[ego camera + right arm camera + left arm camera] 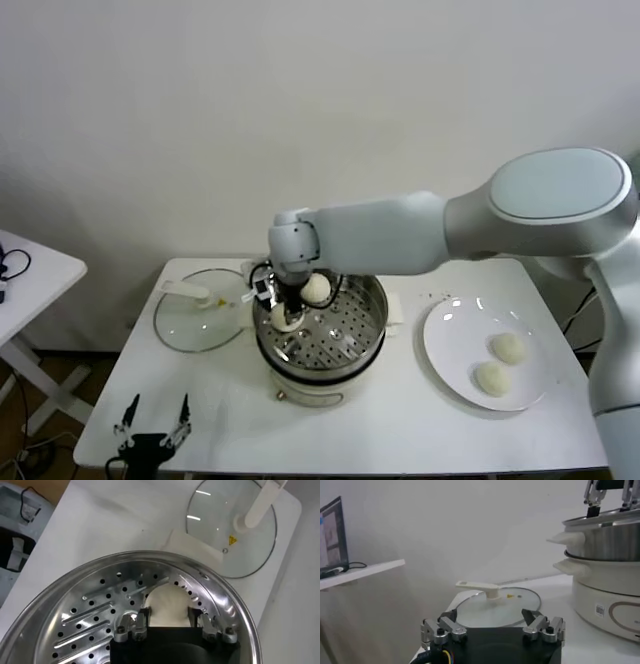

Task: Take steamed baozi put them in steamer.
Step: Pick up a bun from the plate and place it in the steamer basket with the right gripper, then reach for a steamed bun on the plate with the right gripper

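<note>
We hold our right hand (286, 316) down inside the steamer (322, 340), its fingers (141, 621) opening on either side of a bun (168, 606) to leave it on the perforated tray just below. A second bun (316, 288) sits just beyond the hand against the pot wall; two more (501, 362) wait on the plate (447, 350), well off to its side. The buns are round, with no long axis to speak of. Our left hand (492, 629) rests spread apart near the tabletop (420, 425) edge, idle, the glass lid (497, 607) ahead of it.
</note>
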Tool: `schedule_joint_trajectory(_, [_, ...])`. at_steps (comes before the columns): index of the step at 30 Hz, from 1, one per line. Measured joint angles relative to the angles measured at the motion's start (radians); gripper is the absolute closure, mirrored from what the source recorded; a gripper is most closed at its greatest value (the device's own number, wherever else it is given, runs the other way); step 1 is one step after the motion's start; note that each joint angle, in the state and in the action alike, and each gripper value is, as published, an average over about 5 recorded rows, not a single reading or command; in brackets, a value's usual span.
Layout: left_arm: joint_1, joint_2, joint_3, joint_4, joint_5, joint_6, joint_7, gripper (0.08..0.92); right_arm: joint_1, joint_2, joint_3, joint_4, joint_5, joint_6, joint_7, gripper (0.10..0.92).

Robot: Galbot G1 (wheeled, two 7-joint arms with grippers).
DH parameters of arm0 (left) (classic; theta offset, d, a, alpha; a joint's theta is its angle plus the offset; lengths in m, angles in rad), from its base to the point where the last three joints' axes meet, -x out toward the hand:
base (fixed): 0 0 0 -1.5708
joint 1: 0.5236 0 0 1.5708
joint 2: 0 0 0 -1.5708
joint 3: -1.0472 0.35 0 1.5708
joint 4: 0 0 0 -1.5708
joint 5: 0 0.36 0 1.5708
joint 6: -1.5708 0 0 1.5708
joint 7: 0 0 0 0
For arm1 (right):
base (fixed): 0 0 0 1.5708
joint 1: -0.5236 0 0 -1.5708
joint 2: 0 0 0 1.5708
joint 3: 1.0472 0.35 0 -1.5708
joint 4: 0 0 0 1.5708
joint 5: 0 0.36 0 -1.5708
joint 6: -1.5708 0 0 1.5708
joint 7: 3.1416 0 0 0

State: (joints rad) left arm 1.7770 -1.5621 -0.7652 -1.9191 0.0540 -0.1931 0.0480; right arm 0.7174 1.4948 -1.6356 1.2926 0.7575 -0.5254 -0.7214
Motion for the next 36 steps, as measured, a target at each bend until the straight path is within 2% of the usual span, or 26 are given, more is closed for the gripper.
schedule_joint_trajectory(6, [0.001, 0.0, -0.001, -0.002, 0.0, 0.001, 0.0, 0.177, 0.025, -0.027, -0.005, 0.029, -0.01, 0.025, -0.015, 0.26])
schedule_joint_trajectory(9, [0.0, 0.0, 0.0, -0.002, 0.002, 0.002, 0.0, 0.177, 0.054, -0.056, -0.013, 0.06, -0.004, 0.041, -0.027, 0.213])
schedule_joint_trajectory(15, [0.002, -0.001, 0.002, -0.005, 0.01, 0.003, 0.001, 0.177, 0.144, -0.162, -0.043, 0.158, 0.014, 0.077, -0.061, 0.203])
schedule_joint_trajectory(22, [0.005, -0.004, 0.004, -0.007, 0.018, 0.003, 0.001, 0.177, 0.268, -0.361, -0.12, 0.292, -0.017, 0.137, -0.126, 0.203])
schedule_joint_trajectory(29, [0.008, -0.005, 0.003, -0.003, 0.026, -0.002, 0.0, 0.177, 0.311, -0.582, -0.216, 0.366, -0.123, 0.205, -0.187, 0.203])
schedule_joint_trajectory(36, [0.009, -0.012, 0.002, -0.002, 0.03, -0.003, -0.001, 0.177, 0.224, -0.774, -0.225, 0.364, -0.286, 0.242, -0.214, 0.203])
